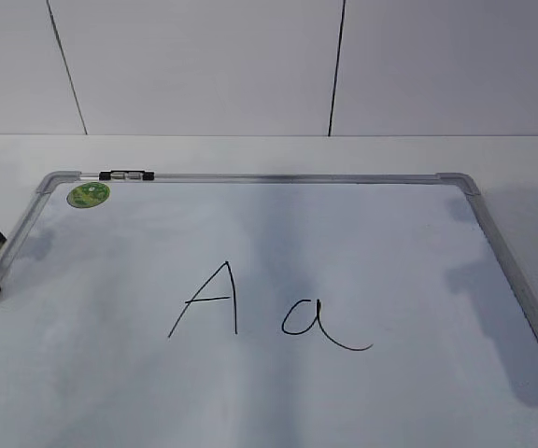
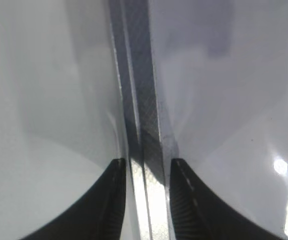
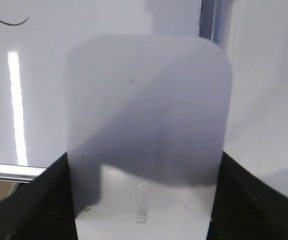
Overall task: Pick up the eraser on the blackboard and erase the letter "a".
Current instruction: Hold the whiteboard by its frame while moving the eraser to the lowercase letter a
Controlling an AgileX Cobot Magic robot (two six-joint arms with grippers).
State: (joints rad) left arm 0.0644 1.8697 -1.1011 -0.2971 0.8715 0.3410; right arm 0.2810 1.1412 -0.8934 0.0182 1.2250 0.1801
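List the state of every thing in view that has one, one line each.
eraser: gripped between the right gripper's fingers, above the board
right gripper: shut on the eraser
left gripper: straddling the board's left frame edge
letter "a": intact, unerased
capital "A": intact
blackboard: flat on the table

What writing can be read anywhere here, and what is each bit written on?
"A": black marker capital on the blackboard.
"a": cursive marker letter beside it on the same board.
Grey lettering on the eraser: too blurred to read.
Round green sticker: print too small to read.
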